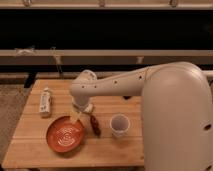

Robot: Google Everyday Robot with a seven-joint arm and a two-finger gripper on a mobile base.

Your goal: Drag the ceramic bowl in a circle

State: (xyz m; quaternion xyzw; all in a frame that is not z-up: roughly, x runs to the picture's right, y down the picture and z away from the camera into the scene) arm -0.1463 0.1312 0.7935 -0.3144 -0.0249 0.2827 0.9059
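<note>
The claw (75, 116) hangs at the end of the pale arm (125, 84) and points down, above the upper right edge of the ceramic bowl (65, 134). Its 2 fingers stand wide apart, and I do not see that it has hold of anything. Whether the tips touch the rim of the bowl, I cannot tell.

The ceramic bowl is orange-red, wide and shallow, with a pale swirl inside. It sits upright on the front left part of the wooden surface (125, 151), near the front edge.

Just beside the bowl, on its right, lies a small dark red-brown object (94, 125), long in shape; what it is I cannot say. It is between the bowl and a small white cup (119, 125), which stands upright a little further right. This dark object is the nearest thing to the bowl on that side.

On the left part of the surface, behind the bowl and apart from it, lies a white bottle-like thing (46, 102).

The large round body of the arm covers the right side of the view and hides that part of the surface.
</note>
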